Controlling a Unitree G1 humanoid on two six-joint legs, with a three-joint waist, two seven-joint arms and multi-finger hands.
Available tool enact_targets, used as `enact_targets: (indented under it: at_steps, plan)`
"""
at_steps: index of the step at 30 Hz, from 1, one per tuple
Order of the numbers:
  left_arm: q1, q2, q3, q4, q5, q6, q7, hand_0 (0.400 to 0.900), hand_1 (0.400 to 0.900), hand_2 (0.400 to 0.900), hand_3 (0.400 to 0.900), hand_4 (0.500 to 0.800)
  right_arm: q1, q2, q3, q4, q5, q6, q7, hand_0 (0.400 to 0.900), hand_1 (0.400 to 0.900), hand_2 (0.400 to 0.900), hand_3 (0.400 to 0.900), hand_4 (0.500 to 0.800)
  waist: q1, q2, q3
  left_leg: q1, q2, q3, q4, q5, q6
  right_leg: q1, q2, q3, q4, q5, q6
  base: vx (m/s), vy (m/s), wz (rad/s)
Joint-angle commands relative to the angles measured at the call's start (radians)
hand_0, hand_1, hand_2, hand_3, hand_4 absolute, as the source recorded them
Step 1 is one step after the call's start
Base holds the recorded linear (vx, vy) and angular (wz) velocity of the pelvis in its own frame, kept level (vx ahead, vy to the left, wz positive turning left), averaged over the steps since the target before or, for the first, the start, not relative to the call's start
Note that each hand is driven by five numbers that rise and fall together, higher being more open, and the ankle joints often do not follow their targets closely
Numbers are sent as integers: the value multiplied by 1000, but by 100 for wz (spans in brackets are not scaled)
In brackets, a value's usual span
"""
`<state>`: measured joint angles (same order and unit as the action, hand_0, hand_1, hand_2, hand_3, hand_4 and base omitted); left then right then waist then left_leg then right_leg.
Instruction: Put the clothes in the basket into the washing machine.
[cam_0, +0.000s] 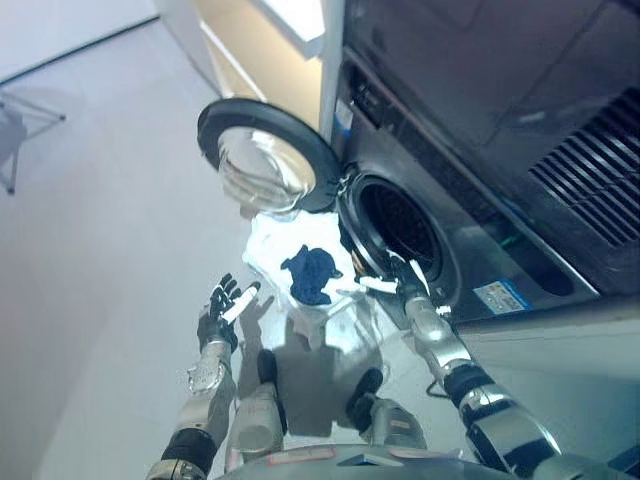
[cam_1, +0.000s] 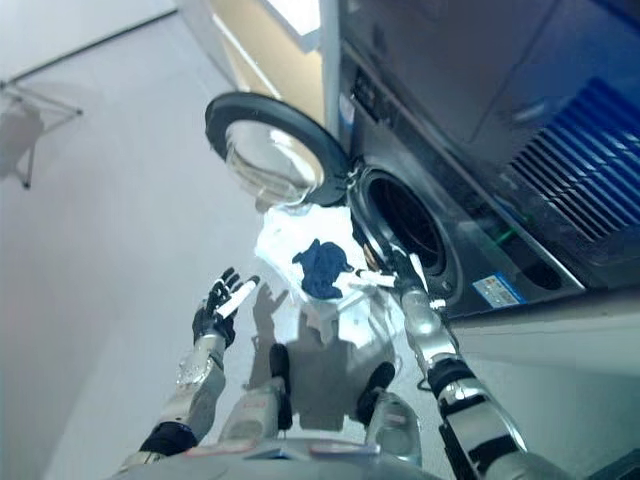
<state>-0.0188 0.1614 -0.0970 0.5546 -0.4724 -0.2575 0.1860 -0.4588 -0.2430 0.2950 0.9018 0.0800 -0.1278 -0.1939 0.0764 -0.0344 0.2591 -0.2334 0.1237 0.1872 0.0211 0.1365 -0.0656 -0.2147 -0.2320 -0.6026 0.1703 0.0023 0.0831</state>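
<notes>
1. You are facing the washing machine (cam_0: 500, 150), the largest thing here; it fills the right of both views, and its round drum opening (cam_0: 400, 225) stands dark and uncovered.
2. Its door (cam_0: 262, 155) is swung fully open to the left, glass bowl towards you, so the way in is clear.
3. Below the door, on the floor (cam_0: 100, 250) just in front of the opening, sits a white heap that I take for the basket (cam_0: 265, 245), though you cannot make out its rim or shape.
4. On that heap lies a dark blue garment (cam_0: 312, 275), the one piece of clothing you can clearly tell apart. It is outside the drum, so by my reading the loading is not finished.
5. Your right robot hand (cam_0: 395, 280) is at the lower lip of the opening, just beside the dark blue garment. Its fingers look fairly straight, with no cloth visibly caught in them.
6. Your left robot hand (cam_0: 225, 305) hangs apart to the left over bare floor, fingers spread and holding nothing.
7. The drum's inside is too dark to see, so you cannot tell whether any clothes are already in there, nor how many remain in the white heap.
</notes>
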Motion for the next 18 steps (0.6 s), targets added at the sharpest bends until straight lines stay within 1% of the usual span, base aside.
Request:
enact_targets:
  at_steps: [1,3,5,6,8,9,10,11,15,18]
  plan:
    - [-72,92,-36,-185,17,-105,1,900,900,900,900,800,-215,9,48,14,-91,-52,-34,900,900,900,900,800,59,-62,91,10,13,-12,84,-109,-35,-44,-62,-10,-33,109,137,-104,-72,35]
    - [-102,108,-55,-246,25,-120,18,900,900,900,900,800,-295,-22,68,49,-117,-48,-51,900,900,900,900,800,88,-60,137,-55,18,-34,108,-103,-38,-104,-73,-25,-2,104,136,-131,-79,36]
    - [-131,118,-65,-271,34,-130,31,900,900,900,900,800,-354,-44,81,77,-147,-49,-62,900,900,900,900,800,102,-59,162,-111,21,-51,134,-104,-37,-162,-83,-33,34,97,135,-102,-49,24]
    - [-151,128,-66,-294,40,-139,42,900,900,900,900,800,-392,-61,95,93,-168,-44,-70,900,900,900,900,800,116,-58,186,-146,23,-61,151,-105,-37,-198,-93,-40,62,92,136,-107,-46,24]
    - [-188,146,-76,-331,49,-154,61,900,900,900,900,800,-461,-104,117,140,-207,-43,-98,900,900,900,900,800,136,-49,220,-218,22,-78,187,-110,-34,-255,-113,-49,104,84,135,-139,-61,30]
    - [-203,146,-79,-341,51,-159,69,900,900,900,900,800,-483,-108,118,151,-218,-41,-112,900,900,900,900,800,140,-45,233,-253,22,-85,206,-113,-34,-282,-122,-52,120,82,135,-127,-46,26]
    - [-225,149,-86,-349,58,-167,82,900,900,900,900,800,-509,-124,119,174,-238,-41,-134,900,900,900,900,800,144,-42,244,-298,21,-93,234,-120,-32,-314,-131,-56,141,76,135,-18,-56,17]
    - [-241,158,-93,-356,61,-171,92,900,900,900,900,800,-538,-143,130,189,-259,-36,-155,900,900,900,900,800,154,-34,253,-320,28,-112,253,-151,-40,-339,-133,-45,176,45,154,-25,-51,16]
    - [-323,168,-131,-395,74,-190,139,900,900,900,900,800,-629,-197,119,267,-281,-27,-249,900,900,900,900,800,171,-8,261,-493,8,-152,334,-174,-26,-478,-171,-62,265,18,155,-58,-35,23]
    - [-364,177,-160,-417,100,-206,179,900,900,900,900,800,-662,-237,112,279,-311,-27,-358,900,900,900,900,800,172,10,261,-598,-7,-170,390,-190,-18,-566,-194,-66,323,0,155,-47,8,16]
